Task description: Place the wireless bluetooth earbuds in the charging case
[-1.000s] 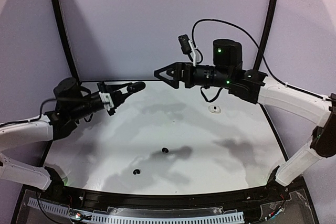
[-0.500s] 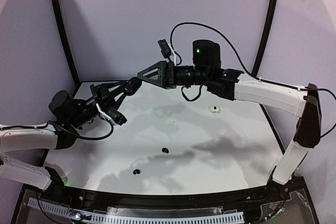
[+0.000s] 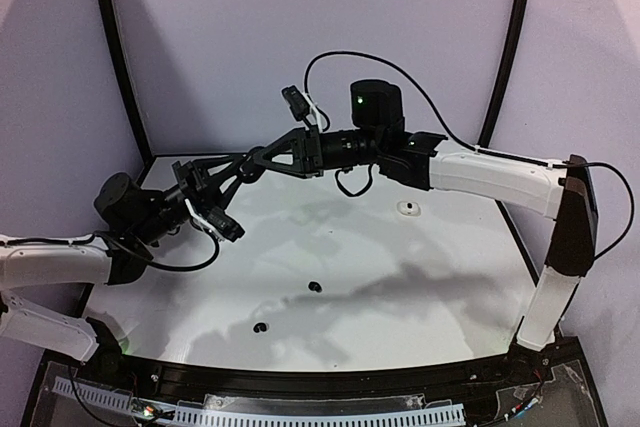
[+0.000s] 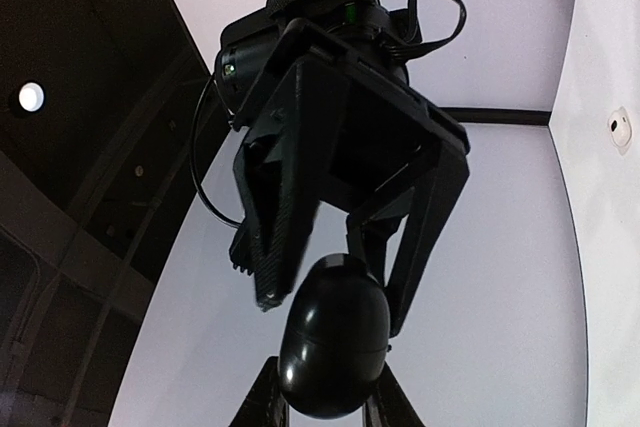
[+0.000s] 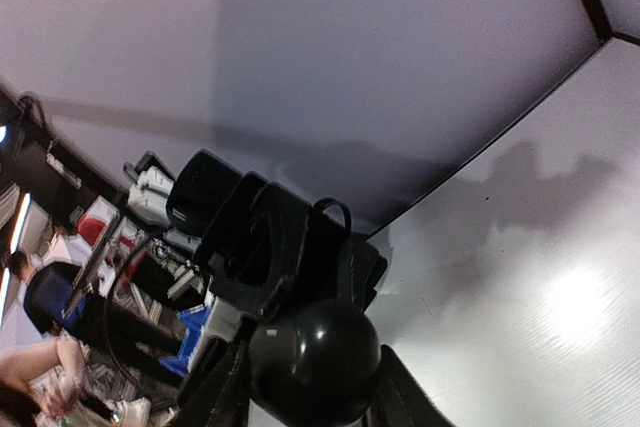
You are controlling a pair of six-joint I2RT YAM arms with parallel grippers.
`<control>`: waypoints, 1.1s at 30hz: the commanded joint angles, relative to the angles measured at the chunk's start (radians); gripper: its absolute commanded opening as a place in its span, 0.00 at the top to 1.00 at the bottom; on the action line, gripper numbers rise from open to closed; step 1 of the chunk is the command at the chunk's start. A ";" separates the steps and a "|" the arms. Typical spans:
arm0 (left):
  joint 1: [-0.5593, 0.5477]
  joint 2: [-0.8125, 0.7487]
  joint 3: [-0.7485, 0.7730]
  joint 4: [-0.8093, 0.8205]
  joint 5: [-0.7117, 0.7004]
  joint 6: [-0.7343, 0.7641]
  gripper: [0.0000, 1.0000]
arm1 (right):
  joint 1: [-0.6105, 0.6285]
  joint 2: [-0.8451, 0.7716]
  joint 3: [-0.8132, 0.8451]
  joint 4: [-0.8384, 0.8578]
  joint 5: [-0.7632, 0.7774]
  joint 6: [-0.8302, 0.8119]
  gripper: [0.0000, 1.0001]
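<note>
Left fingers (image 4: pixel 262 402) are clamped on one end of a black egg-shaped charging case (image 4: pixel 333 342), raised in the air. Right fingers (image 4: pixel 272 237), partly apart, straddle its opposite end; a firm grip cannot be confirmed. Below, well apart from both, a black earbud (image 3: pixel 314 287) and a second black earbud (image 3: pixel 261 327) lie on the tabletop (image 3: pixel 420 287).

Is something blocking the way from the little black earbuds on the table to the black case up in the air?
Nothing visible does. The black earbuds lie on the bare table. The black case is up in the left gripper, and the right gripper has a finger on each side of it.
</note>
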 commanded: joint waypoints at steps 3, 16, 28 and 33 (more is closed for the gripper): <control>-0.003 -0.008 0.007 -0.020 -0.001 0.010 0.99 | 0.015 0.008 0.039 0.023 -0.070 -0.011 0.87; -0.005 -0.063 0.015 -0.227 0.027 -0.017 0.52 | -0.014 -0.046 0.003 0.009 -0.057 -0.069 1.00; 0.004 -0.045 0.391 -1.224 0.268 -0.673 0.12 | 0.029 -0.170 0.023 -0.537 0.232 -0.715 1.00; 0.007 0.078 0.554 -1.376 0.446 -0.910 0.17 | 0.066 -0.206 0.011 -0.499 0.240 -0.878 1.00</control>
